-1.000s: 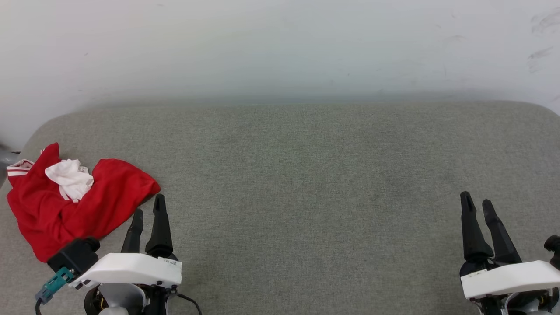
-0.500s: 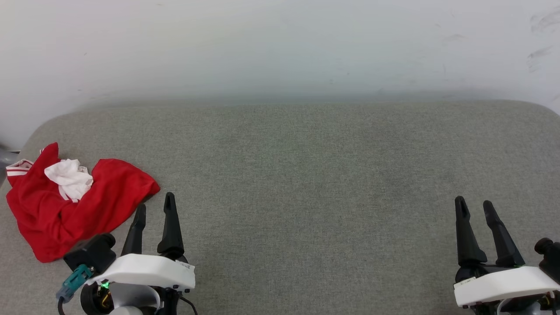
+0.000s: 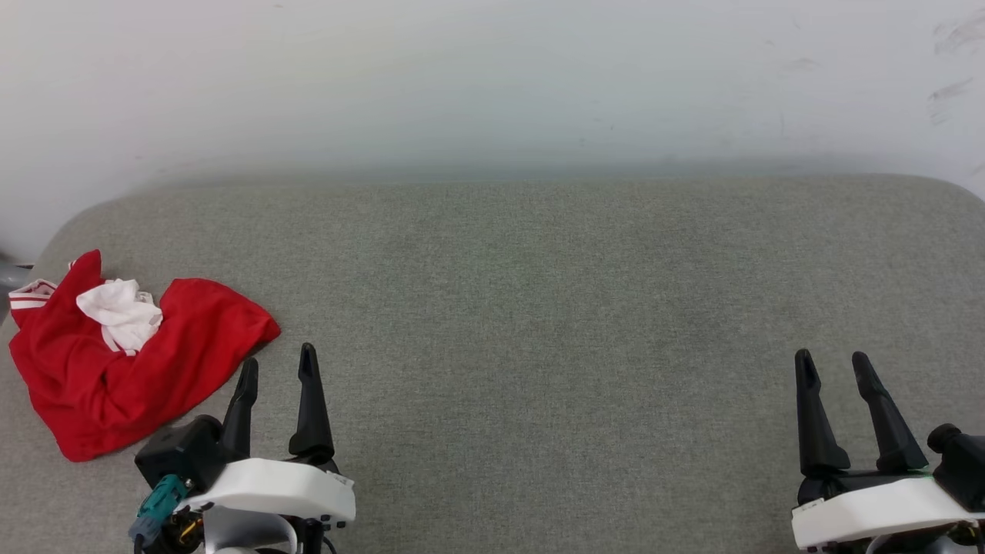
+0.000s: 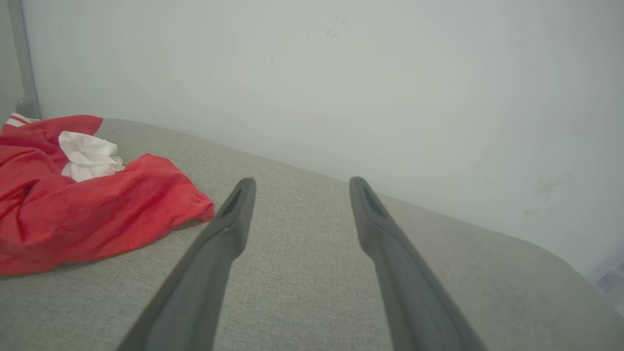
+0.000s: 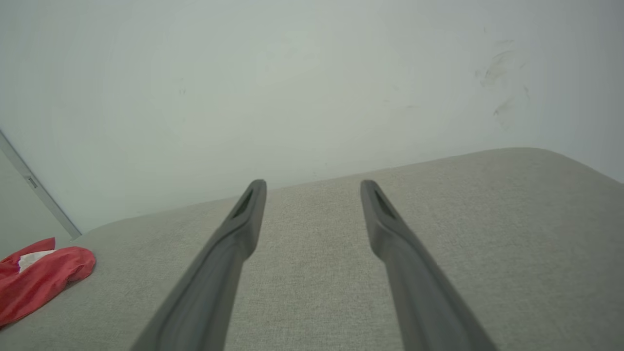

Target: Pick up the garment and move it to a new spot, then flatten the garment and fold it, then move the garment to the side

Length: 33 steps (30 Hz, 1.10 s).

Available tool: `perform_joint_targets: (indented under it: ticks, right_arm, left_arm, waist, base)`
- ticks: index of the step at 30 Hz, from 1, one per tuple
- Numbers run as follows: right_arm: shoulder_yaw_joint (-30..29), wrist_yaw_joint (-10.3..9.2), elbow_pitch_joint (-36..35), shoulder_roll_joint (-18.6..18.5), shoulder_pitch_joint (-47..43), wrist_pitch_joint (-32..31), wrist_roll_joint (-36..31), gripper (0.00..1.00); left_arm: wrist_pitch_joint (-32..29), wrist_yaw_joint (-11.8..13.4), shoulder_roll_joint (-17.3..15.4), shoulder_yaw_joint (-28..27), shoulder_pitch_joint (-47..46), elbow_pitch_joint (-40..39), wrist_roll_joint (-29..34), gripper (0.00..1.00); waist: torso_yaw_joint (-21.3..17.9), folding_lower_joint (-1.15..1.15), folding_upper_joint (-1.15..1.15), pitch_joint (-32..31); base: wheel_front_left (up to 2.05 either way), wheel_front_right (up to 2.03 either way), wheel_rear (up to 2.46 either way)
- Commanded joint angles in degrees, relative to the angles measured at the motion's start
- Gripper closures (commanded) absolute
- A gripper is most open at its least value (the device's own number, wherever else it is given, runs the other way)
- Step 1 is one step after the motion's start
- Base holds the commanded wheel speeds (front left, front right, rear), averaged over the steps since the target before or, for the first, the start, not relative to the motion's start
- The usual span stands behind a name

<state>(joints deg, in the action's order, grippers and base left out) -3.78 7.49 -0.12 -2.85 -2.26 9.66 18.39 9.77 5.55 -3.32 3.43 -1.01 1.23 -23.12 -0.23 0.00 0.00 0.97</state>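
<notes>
Count: one garment (image 3: 115, 377), crumpled, red with a white bunch on top, at the lower left of the head view on the grey worktop (image 3: 539, 308). Two pincers: my left pincer (image 3: 278, 368), fingers apart and empty, just beside it; my right pincer (image 3: 833, 360), likewise apart and empty, lower right, well away.

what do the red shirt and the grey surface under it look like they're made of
Red shirt: soft thin knit, probably cotton or polyester, matte; it crumples in loose folds. Grey surface: woven upholstery cloth, matte and flecked, seemingly over padding, given its rounded corners.
</notes>
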Motion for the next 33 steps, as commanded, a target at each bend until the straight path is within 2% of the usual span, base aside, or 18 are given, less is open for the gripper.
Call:
perform_joint_targets:
  ticks: [1,11,20,33]
  right_arm:
    - [0.2,0.00,-0.9,-0.1,-0.1,0.5,-1.6,0.00]
    - [0.1,0.00,-1.6,-0.1,-0.8,1.8,-6.0,0.00]
    - [0.7,-0.01,-1.9,0.0,-1.5,3.0,-9.6,0.00]
    - [0.3,-0.01,-1.3,0.0,-2.8,4.4,-10.2,0.00]
  left_arm:
    - [0.4,0.1,-0.4,0.2,0.2,-0.9,1.3,0.00]
    - [1.7,-0.4,-0.1,0.5,0.7,-1.4,5.8,0.00]
    - [2.8,-1.9,0.2,0.2,1.4,-1.0,9.0,0.00]
    - [4.3,-2.8,0.4,-0.2,2.2,0.2,12.7,0.00]
  waist:
    - [0.0,0.00,0.00,0.0]
    - [0.2,0.00,0.00,-0.1]
    - [0.2,0.00,0.00,-0.3]
    - [0.2,0.00,0.00,-0.6]
  base:
    - [0.00,0.00,0.00]
    - [0.00,0.00,0.00]
    - [0.00,0.00,0.00]
    - [0.00,0.00,0.00]
